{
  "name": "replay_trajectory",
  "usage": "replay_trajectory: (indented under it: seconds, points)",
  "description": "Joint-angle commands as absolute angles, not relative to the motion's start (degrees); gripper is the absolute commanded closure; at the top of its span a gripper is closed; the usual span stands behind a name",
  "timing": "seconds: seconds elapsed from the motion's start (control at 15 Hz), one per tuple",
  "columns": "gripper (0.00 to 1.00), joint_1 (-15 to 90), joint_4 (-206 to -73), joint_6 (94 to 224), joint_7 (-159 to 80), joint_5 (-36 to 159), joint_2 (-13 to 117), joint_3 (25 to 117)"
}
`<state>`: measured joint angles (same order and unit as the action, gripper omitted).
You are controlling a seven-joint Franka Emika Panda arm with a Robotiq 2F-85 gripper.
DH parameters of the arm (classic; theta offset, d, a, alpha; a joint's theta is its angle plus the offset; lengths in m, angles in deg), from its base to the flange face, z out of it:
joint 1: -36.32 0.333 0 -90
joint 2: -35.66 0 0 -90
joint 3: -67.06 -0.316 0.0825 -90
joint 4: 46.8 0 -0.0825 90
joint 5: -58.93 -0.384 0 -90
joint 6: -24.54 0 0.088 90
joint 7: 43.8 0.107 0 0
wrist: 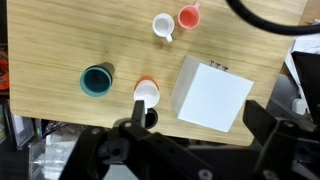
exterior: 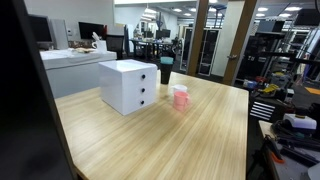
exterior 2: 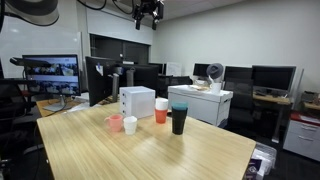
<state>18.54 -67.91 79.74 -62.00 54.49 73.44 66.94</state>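
**Pincer** (exterior 2: 148, 13): hangs high above the table, well clear of everything on it. The jaws stand apart with nothing between them. In the wrist view its dark body fills the lower margin from about 4 to 8 o'clock.

**Nearest below:** an orange cup (wrist: 146, 80), upright, with an inner white cup (wrist: 146, 93) nested in it. It sits just toward 7 o'clock of the wrist view's middle. The table's edge runs close by at its 6 o'clock, so there is little margin on that side.

**White drawer box** (wrist: 212, 95): just beside the orange cup at its 3 o'clock, with a narrow gap showing. Its knobs face 12 o'clock. Its lower corner comes close to the same table edge.

**Dark cup with teal inside** (wrist: 97, 80): at 9 to 10 o'clock of the orange cup, apart from it, with bare wood between.

**White mug** (wrist: 163, 25): at 12 o'clock of the orange cup, well apart. A pink mug (wrist: 188, 16) stands just beside it at its 2 o'clock.

**Table** (wrist: 55, 40): light wood.
- Edges show at 9, 6 and 3 o'clock of the wrist view.
- The widest bare stretch lies at 10 to 11 o'clock, between the dark cup and the white mug.
- A further clear band runs between the mugs and the box.
- In both exterior views a broad bare board extends toward the camera.

**Beyond the edges:** office desks, a monitor (exterior 2: 50, 70) and chairs. Below the 6 o'clock edge there is blurred clutter that cannot be identified.
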Motion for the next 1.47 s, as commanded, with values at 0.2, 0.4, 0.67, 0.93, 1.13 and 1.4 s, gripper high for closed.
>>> replay_trajectory:
  seconds: [0.2, 0.4, 0.67, 0.93, 1.13, 1.4]
  points:
    - [0.00, 16.7, -69.1, 75.8, -63.8, 54.1, 72.3, 66.7]
    - [0.00, 17.0, -69.0, 75.4, -65.8, 55.0, 72.6, 67.0]
    - [0.00, 17.3, -68.9, 75.1, -69.5, 56.0, 72.9, 67.2]
    - [0.00, 17.8, -68.9, 75.4, -74.4, 58.0, 73.3, 67.8]
    - [0.00, 17.3, -69.0, 74.6, -77.6, 59.3, 72.7, 68.0]
    - [0.00, 16.9, -69.3, 70.5, -78.7, 60.5, 71.2, 69.0]
